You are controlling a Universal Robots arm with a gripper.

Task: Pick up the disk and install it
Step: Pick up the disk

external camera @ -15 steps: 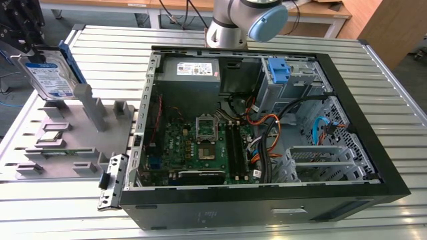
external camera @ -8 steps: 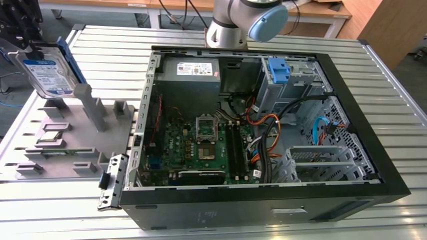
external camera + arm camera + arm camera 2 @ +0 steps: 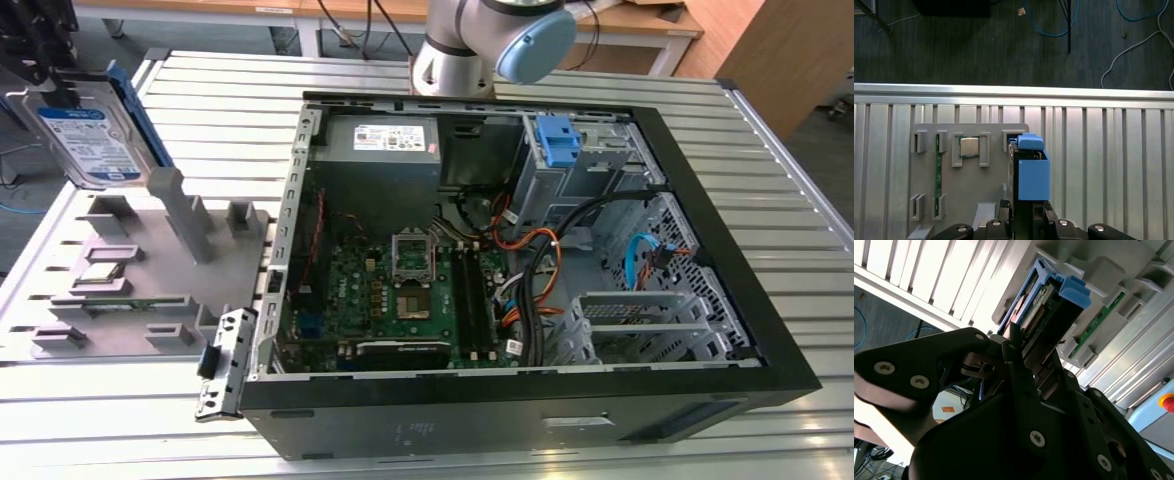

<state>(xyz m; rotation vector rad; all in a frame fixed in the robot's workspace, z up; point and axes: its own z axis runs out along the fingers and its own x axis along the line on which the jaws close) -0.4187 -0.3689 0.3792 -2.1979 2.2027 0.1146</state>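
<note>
At the upper left of the exterior view, the gripper holds the disk up on edge, label facing the camera, with its blue frame along the side. In the second wrist view the black fingers are pressed together on the disk's end, so the grip looks firm. The disk hangs clear above the grey holder tray at the left of the frame. In the first wrist view it appears edge-on over that same tray. I judge the pick-up as done.

Moving right, the open computer case takes up the middle and right of the frame, lying on the slatted metal table. Inside it, the power supply sits at the upper middle and the green circuit board below it. The drive cage with a bare blue bracket is at the upper right. The disk is well apart from the case and nowhere near the cage, so the install part is not yet done: roughly half the job stands complete.
</note>
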